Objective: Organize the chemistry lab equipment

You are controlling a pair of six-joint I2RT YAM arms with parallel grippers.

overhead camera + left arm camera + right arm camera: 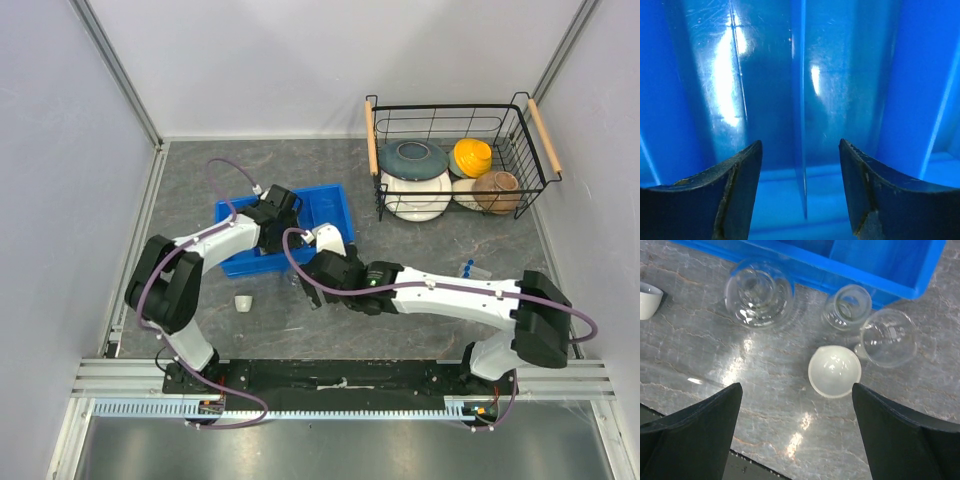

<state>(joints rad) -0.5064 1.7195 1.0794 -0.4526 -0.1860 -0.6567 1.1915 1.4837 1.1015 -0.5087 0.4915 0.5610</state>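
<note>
Midway between the counter's left and right edges, clear glass beakers (pixel 758 292) and a white round dish (pixel 834 372) are seen beside the blue tray (pixel 330 208), under the right gripper (pixel 796 390), its fingers spread wide. The left gripper (pixel 800 150) is held spread over the tray's divider (pixel 799 75).

Robot lab cell: plain panel walls (pixel 300 60), aluminium rails (pixel 340 378).

Three clear glass pieces, two mouth up and one on its side on the grey table (pixel 765 405): a wide beaker (pixel 758 292), a smaller beaker (pixel 846 306), and a third beaker (pixel 888 337) just beside it. The white round dish (pixel 834 371) sits empty near them. The tiny white cup (pixel 647 300) stands alone, and the blue-capped tubes (pixel 468 268) lie well apart.
</note>
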